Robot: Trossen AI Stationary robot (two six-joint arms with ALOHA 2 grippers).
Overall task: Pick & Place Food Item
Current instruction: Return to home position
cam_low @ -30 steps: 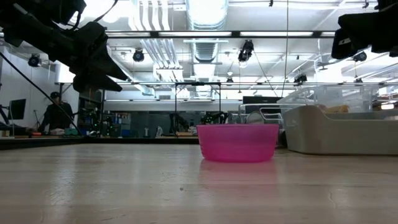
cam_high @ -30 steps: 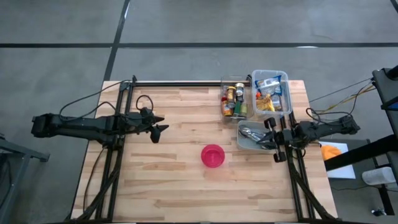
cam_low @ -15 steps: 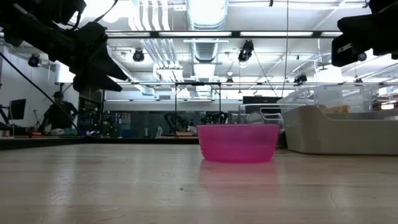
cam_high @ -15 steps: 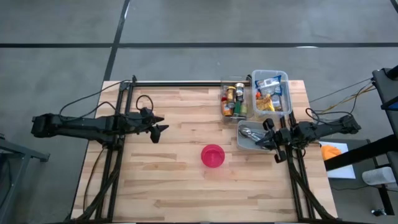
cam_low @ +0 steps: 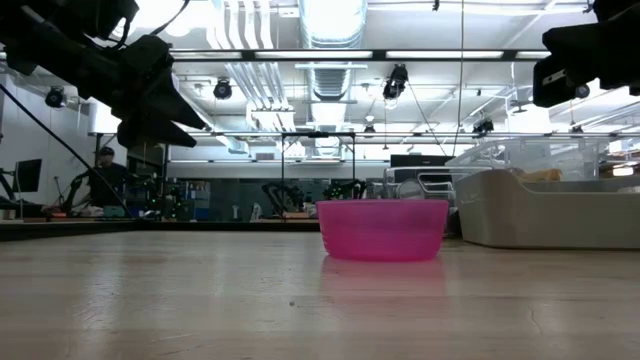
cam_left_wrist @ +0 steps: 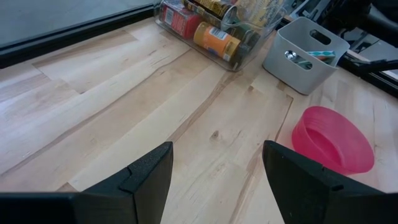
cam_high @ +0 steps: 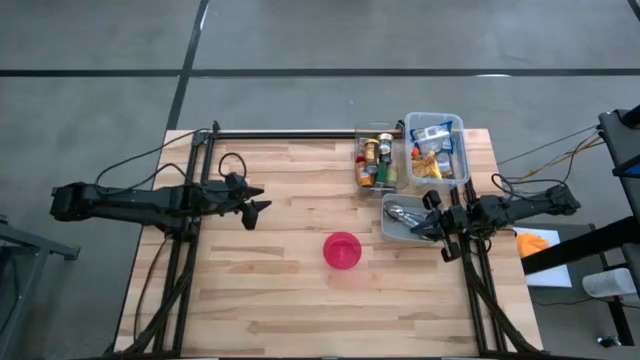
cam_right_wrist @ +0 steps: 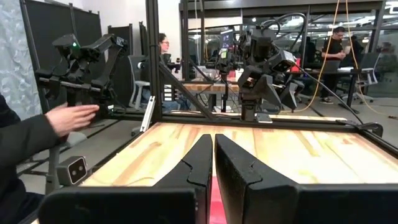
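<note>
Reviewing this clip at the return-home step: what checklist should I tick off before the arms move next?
1. Left gripper open, empty: ok.
2. Right gripper shut, nothing in it: ok.
3. Right gripper raised above the gray bin: ok, per the low view.
4. Utensils lying inside the gray bin: ok.
5. Pink bowl upright, apart from both grippers: ok.
6. Person's hand outside the table: ok.

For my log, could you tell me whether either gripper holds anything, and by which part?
Nothing is held: the left gripper is open and empty, the right gripper shut on nothing.
</note>
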